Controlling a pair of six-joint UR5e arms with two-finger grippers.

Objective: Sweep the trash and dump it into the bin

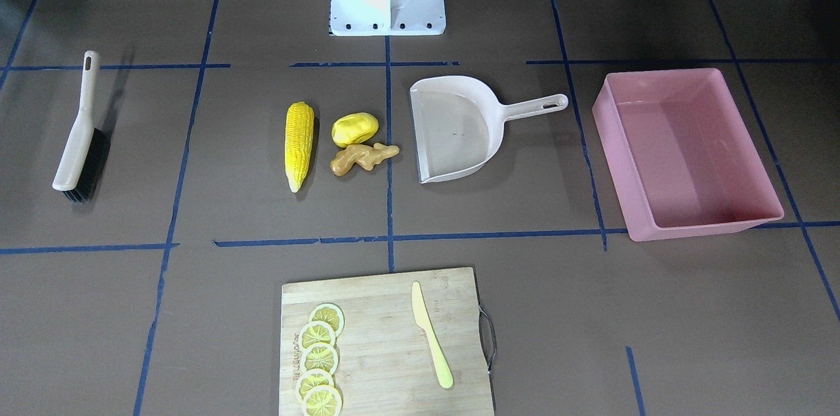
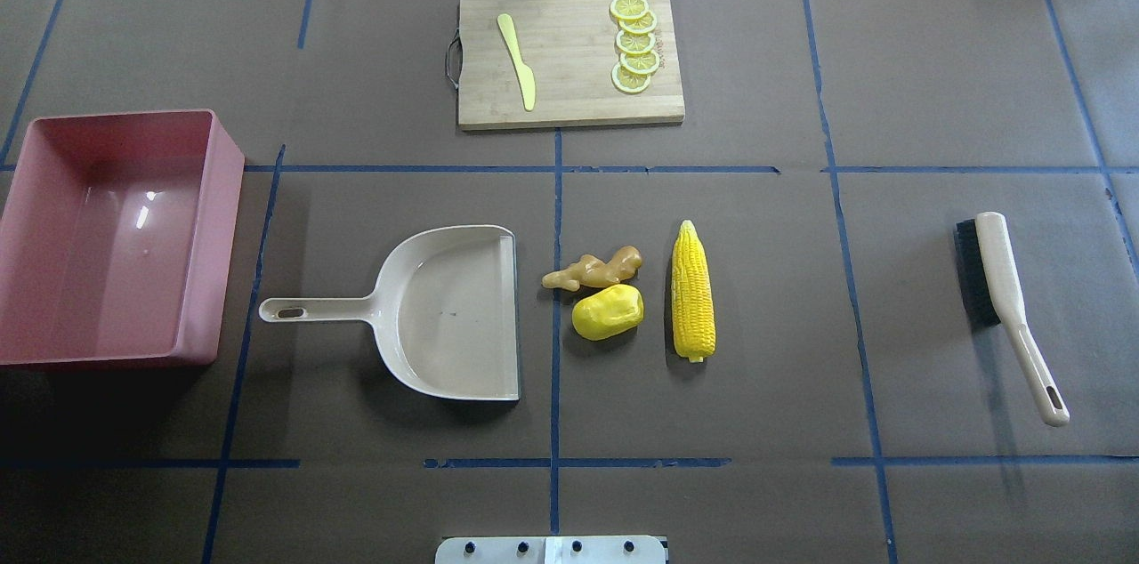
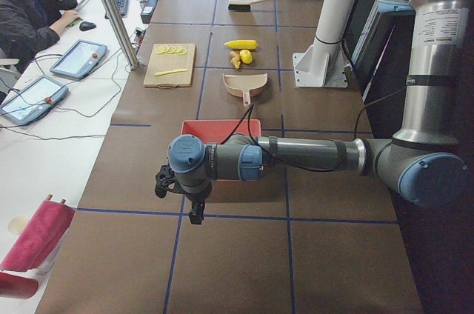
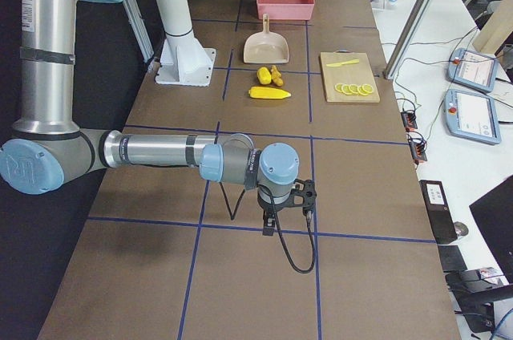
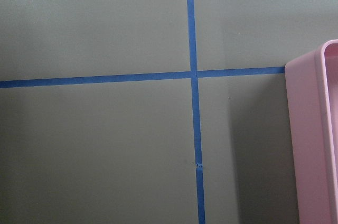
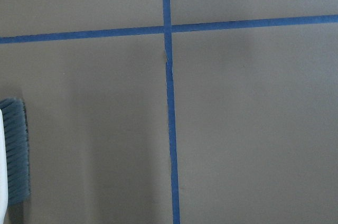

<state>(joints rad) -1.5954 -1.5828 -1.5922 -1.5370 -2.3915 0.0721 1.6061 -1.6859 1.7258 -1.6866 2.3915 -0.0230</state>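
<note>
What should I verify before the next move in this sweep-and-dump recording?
1. The beige plastic dustpan is empty: ok.
2. The long yellow corn cob, rounded yellow lump and knobbly tan ginger root lie grouped off its open edge: ok.
3. The large pink plastic bin is empty: ok.
4. The beige-handled black-bristled brush lies free on the robot's right: ok.
5. The left gripper and right gripper are open: ok.
</note>
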